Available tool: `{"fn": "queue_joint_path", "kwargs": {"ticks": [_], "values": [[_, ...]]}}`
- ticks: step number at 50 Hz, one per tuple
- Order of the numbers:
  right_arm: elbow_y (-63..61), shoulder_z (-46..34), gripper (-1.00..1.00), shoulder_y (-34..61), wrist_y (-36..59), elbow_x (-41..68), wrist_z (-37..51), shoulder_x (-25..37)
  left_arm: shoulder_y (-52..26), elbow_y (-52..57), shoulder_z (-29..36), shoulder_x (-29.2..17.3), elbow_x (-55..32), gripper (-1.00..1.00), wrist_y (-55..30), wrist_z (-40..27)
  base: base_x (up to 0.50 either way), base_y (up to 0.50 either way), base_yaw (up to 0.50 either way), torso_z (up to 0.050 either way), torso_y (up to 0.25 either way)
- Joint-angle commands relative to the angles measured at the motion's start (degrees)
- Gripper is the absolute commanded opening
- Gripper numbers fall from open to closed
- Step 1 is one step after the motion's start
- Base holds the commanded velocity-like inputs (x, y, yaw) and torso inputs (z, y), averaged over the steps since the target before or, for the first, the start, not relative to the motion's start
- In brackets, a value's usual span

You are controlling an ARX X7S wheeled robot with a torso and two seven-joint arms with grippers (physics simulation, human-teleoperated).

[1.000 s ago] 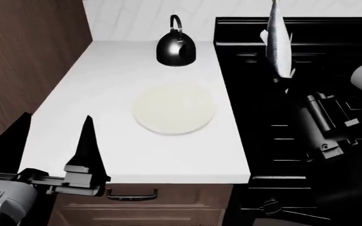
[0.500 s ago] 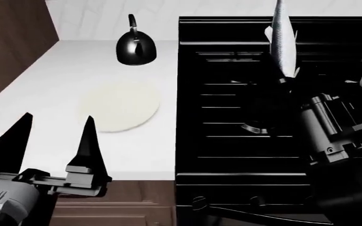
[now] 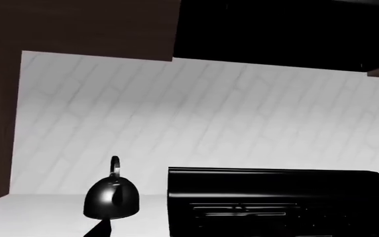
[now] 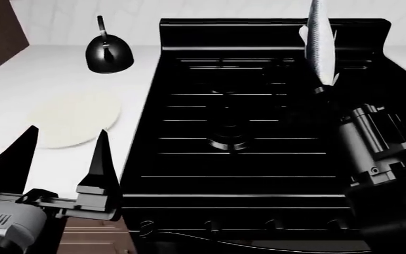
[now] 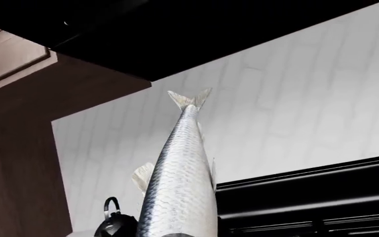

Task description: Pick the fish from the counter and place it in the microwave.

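Fish (image 4: 320, 45) stays clenched tail-up in the right tool (image 4: 321, 91) over the black stove (image 4: 231, 132) as the view slides rightward off the white surface (image 4: 19, 79), left tool (image 4: 55, 159) spread empty, suggesting travel toward the microwave.

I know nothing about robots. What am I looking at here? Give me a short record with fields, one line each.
Setting: simulated kitchen, white counter beside a black stove top
Held item: slim silvery-grey fish, upright above the stove, off the counter
Holder: right gripper, closed on the fish's lower end
Other arm: left gripper, dark pointed fingers apart, nothing between them
On the counter: round cream plate, bare; glossy black kettle near the back wall
Microwave: not clearly identifiable in any view
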Motion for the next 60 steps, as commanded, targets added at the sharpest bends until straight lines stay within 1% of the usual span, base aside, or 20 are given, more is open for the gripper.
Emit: {"fn": "queue_joint_path", "kwargs": {"ticks": [1,8,14,23,30,40,60], "values": [[-0.89,0.60,-1.00,0.51,-0.08,-0.59,-0.39,0.14,-0.62,0.23,0.43,-0.15,0.01,1.00,-0.35,-0.51,0.00,-0.37,0.00,0.000,0.000],[-1.25,0.88,-1.00,0.49,-0.17,-0.28,-0.07,0.41,-1.68,0.42,0.62,-0.39,-0.42,1.00,-1.00,-0.96,0.00,-0.35,0.00,0.000,0.001],[-2.04,0.94,-1.00,2.44,0.93,1.35,1.46,1.04,-6.51,1.80,0.78,-1.35,-3.48,1.00,-4.66,-3.01,0.00,-0.19,0.00,0.000,0.000],[-2.52,0.74,-1.00,4.41,1.76,2.44,2.70,1.39,-12.12,3.97,0.76,-2.94,-7.76,1.00,-8.22,-5.87,0.00,-0.01,0.00,0.000,0.000],[-2.47,0.30,-1.00,5.07,1.90,2.52,2.77,1.21,-14.22,4.24,0.78,-3.84,-9.74,1.00,-8.89,-7.43,0.00,0.00,0.00,0.000,0.001],[-3.60,0.88,-1.00,8.63,3.55,5.99,5.23,2.79,-17.66,4.41,1.07,-5.13,-13.67,1.00,-9.82,-9.73,0.00,0.00,0.00,0.000,0.000],[-3.94,-0.08,-1.00,15.76,6.50,10.23,8.92,4.32,-28.42,4.22,1.45,-9.35,-23.08,1.00,-12.23,-15.60,0.00,0.00,0.00,0.001,0.000]]}}
